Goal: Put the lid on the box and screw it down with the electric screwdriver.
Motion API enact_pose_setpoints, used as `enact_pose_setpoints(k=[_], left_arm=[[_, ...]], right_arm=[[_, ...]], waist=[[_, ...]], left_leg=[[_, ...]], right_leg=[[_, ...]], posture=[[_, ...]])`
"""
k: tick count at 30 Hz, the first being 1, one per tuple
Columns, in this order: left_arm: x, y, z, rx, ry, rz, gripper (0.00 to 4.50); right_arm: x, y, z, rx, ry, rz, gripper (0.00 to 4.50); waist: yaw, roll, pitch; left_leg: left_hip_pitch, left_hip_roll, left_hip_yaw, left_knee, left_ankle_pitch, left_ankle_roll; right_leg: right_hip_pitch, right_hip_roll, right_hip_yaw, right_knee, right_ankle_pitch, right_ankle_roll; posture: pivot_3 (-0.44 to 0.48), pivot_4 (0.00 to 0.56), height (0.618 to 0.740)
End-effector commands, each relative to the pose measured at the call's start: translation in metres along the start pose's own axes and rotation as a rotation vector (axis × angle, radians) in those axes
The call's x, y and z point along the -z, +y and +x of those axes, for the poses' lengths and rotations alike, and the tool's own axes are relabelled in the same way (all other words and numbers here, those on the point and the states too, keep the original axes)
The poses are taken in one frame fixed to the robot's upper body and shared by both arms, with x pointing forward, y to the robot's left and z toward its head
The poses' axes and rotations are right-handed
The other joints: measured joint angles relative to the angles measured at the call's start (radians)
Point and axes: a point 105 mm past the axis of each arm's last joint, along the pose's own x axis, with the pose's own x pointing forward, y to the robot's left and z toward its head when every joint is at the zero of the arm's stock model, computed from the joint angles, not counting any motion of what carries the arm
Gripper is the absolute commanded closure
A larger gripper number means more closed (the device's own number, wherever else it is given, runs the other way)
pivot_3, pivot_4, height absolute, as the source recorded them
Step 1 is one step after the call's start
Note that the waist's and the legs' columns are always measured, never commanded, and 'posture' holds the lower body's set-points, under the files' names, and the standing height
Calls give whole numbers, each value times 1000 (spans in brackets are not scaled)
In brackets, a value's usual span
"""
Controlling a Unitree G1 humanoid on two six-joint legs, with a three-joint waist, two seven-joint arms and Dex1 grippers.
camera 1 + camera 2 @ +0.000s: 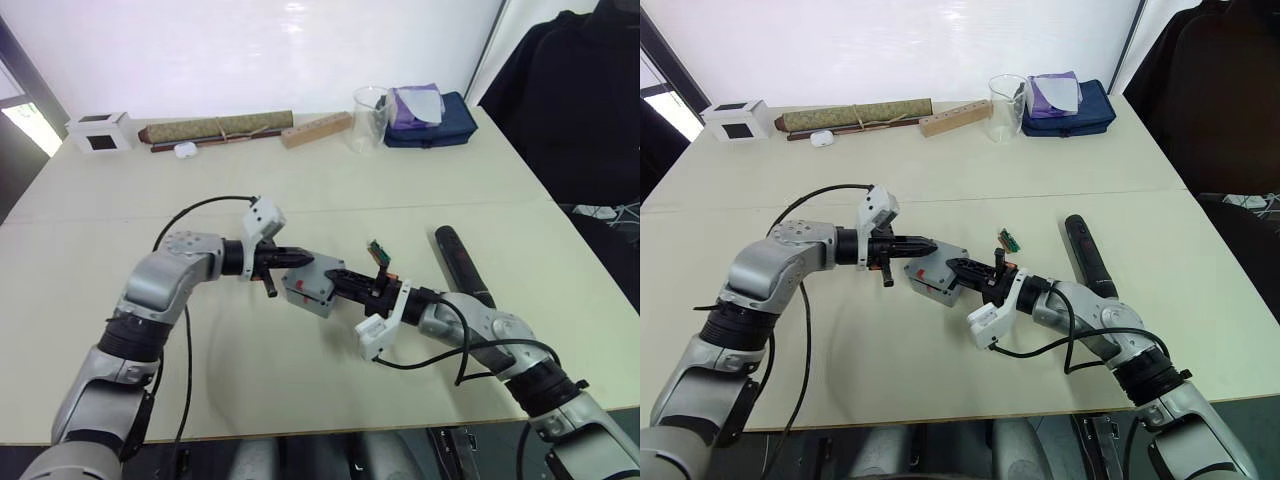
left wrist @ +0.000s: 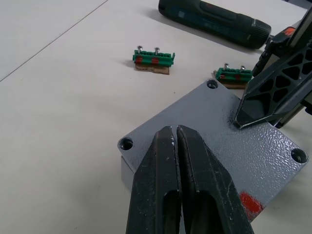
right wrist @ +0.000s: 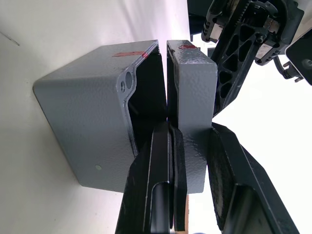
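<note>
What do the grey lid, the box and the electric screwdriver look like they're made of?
The lid and the box look like cast metal with a grey speckled, pebbly paint coat, though moulded plastic can't be ruled out. The electric screwdriver has a dark matte body, probably plastic or rubberised, with ridged grip sections in the left wrist view.

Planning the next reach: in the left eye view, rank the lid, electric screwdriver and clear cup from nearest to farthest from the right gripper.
1. lid, in the right gripper.
2. electric screwdriver, on the table to its right.
3. clear cup, at the table's far edge.
</note>
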Motion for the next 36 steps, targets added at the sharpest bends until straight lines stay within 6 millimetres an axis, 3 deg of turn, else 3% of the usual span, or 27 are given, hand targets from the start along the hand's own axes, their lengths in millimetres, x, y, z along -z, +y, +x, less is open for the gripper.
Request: enact_pose_setpoints(k=[1,2,4,10,14,24,29,35,36], left_arm=[[3,-7,4,19,43,70,4410],[9,-8,6,20,71,84,4410],[18,-9,8,22,115,102,4500],[42,-15,20,18,193,90,4500],[54,-15,24,8,232,85,4500],[93,-12,26,-26,348,98,4500],[103,-13,26,-23,358,85,4500],[94,-8,24,-39,300,79,4500],[89,-7,23,-38,275,75,4500]], right_arm=[[-1,9,-3,-34,0,5,4081],[-1,11,-4,-40,2,7,4081],[0,14,-5,-54,6,21,3042],[6,13,-8,-46,36,13,883],[7,10,-11,-39,48,11,25],[3,-4,-30,-40,67,11,25],[-1,-8,-31,-51,57,24,25],[-3,-12,-39,-55,91,129,25],[-2,-14,-41,-37,98,187,472]], waist=[[0,0,0],[1,0,0],[2,0,0],[2,-1,-3],[4,-3,-15],[22,0,-29],[23,3,-33],[26,2,-35],[25,2,-35]], left_leg=[[0,0,0,0,0,0],[0,0,0,0,0,0],[2,0,0,0,0,0],[29,0,1,-6,-2,4],[32,0,0,-6,-3,5],[33,0,0,-6,-4,7],[34,0,1,-6,-5,7],[35,0,0,-6,-5,7],[35,0,0,-6,-5,7]], right_leg=[[0,0,0,0,0,0],[0,0,0,0,0,0],[2,0,0,0,0,0],[31,0,0,-8,-3,-4],[36,0,0,-10,-5,-3],[37,0,0,-13,-5,-3],[39,0,0,-14,-7,-6],[40,0,0,-15,-8,-5],[40,0,0,-15,-9,-5]], posture=[[0,150,740],[0,150,740],[0,150,740],[0,150,740],[0,150,740],[0,150,740],[0,150,740],[0,150,740],[0,150,740]])
